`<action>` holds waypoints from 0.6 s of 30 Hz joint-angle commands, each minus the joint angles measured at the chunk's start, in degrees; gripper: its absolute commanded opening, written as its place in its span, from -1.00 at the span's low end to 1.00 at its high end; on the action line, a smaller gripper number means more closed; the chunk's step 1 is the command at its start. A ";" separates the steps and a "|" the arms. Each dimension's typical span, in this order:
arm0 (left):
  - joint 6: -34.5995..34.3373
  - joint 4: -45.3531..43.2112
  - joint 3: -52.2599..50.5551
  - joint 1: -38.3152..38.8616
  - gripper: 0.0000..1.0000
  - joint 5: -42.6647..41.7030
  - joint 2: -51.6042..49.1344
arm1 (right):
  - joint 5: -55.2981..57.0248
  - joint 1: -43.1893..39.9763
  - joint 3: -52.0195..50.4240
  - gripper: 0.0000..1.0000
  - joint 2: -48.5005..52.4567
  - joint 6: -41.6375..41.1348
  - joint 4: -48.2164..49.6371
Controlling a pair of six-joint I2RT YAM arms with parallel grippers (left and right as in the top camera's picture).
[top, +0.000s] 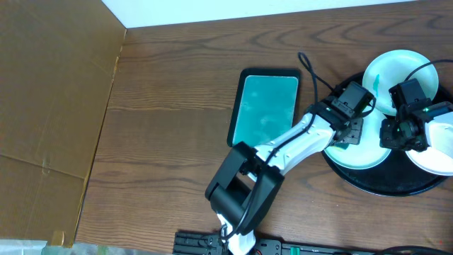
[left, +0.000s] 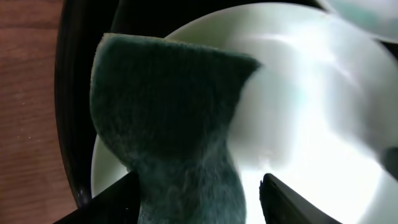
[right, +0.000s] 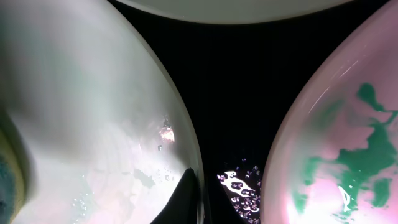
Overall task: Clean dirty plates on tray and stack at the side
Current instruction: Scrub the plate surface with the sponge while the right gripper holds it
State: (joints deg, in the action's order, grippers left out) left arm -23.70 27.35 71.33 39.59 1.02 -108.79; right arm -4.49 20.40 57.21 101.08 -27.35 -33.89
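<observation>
Overhead, the black tray (top: 382,183) carries three plates: far plate (top: 400,71) at its far rim, right plate (top: 440,157) at its right edge, left plate (top: 357,159) toward its left. The left gripper (top: 350,134) pinches a dark green sponge (left: 168,118) against the left plate. The right gripper (top: 396,133) hangs over the tray's middle; I cannot tell how wide its fingers stand.

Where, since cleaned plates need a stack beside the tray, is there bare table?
Widest bare table lies between the cardboard and the teal tray. A narrower strip runs beyond the teal tray toward the wall. Crowded: the black tray, carrying three plates under the left gripper and right gripper.
</observation>
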 commanded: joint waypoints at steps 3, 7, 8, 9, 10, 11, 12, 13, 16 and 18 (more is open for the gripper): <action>0.81 -0.07 0.90 -0.09 0.03 2.05 -1.68 | 1.22 -0.48 -0.61 -0.97 0.22 1.75 -0.33; 0.76 -0.59 0.90 0.11 0.01 2.03 -3.28 | 1.20 -0.48 -0.61 -0.97 0.22 1.75 -0.28; 0.76 -0.68 0.90 0.11 0.01 2.01 -3.69 | 1.20 -0.48 -0.61 -0.96 0.22 1.73 -0.28; 0.76 -0.72 0.90 0.09 0.00 2.03 -3.96 | 1.20 -0.48 -0.61 -0.97 0.22 1.73 -0.31; 0.76 -0.72 0.90 0.09 -0.07 2.03 -4.07 | 1.20 -0.48 -0.61 -0.97 0.22 1.75 -0.35; 0.76 -0.74 0.90 0.09 -0.15 2.03 -4.07 | 1.20 -0.48 -0.61 -0.97 0.22 1.75 -0.37; 0.76 -0.92 0.90 0.09 -0.25 2.03 -4.04 | 1.20 -0.48 -0.61 -0.96 0.22 1.75 -0.37; 0.76 -1.03 0.90 0.09 -0.32 2.03 -4.04 | 1.20 -0.48 -0.61 -0.96 0.22 1.75 -0.37; 0.76 -1.11 0.90 0.09 -0.73 2.03 -4.04 | 1.20 -0.48 -0.61 -0.97 0.22 1.75 -0.35; 0.74 -1.11 0.90 0.09 -0.86 1.95 -4.00 | 1.20 -0.48 -0.61 -0.97 0.22 1.75 -0.35</action>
State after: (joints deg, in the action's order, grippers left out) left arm -23.62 26.06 71.35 39.51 2.98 -111.15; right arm -4.49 20.40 57.21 101.08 -26.87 -33.89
